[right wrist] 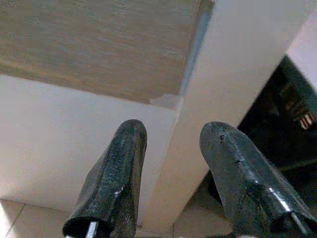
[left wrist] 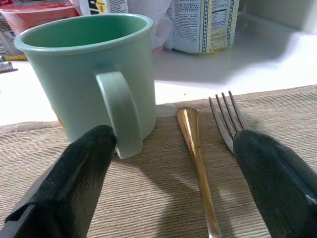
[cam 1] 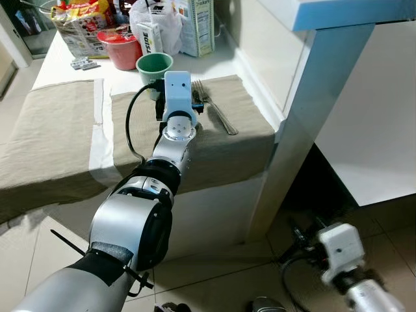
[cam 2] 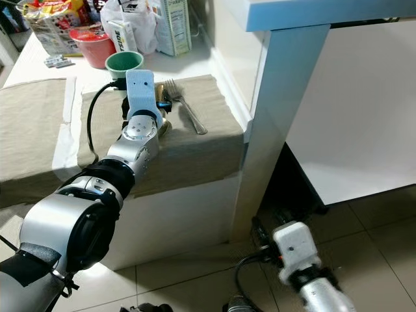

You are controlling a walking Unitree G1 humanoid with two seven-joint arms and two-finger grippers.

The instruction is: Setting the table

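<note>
The left pincer (left wrist: 168, 163) hangs spread wide and empty just above the beige woven placemat (cam 1: 227, 140) on the white counter (cam 1: 65, 65). Between its fingers lies a slim gold-coloured metal utensil handle (left wrist: 195, 158); the silver metal fork (left wrist: 225, 116) lies just beside it, and the pale green ceramic mug (left wrist: 91, 74) stands at the placemat's far edge, its handle touching or nearly touching one fingertip.

If the gold utensil is the target, the fingers should drop straight down astride it, keeping off the mug handle and the fork tines, and close low against the cloth, since the handle is thin and may slip.

The left wrist view reveals the gold handle and the fingers' gap, which the arm mostly covers in the head views. The head views add the red bowl (cam 1: 122, 49) and packages behind, and the right pincer (right wrist: 173, 178), parted and empty, hanging low by the counter's leg.
</note>
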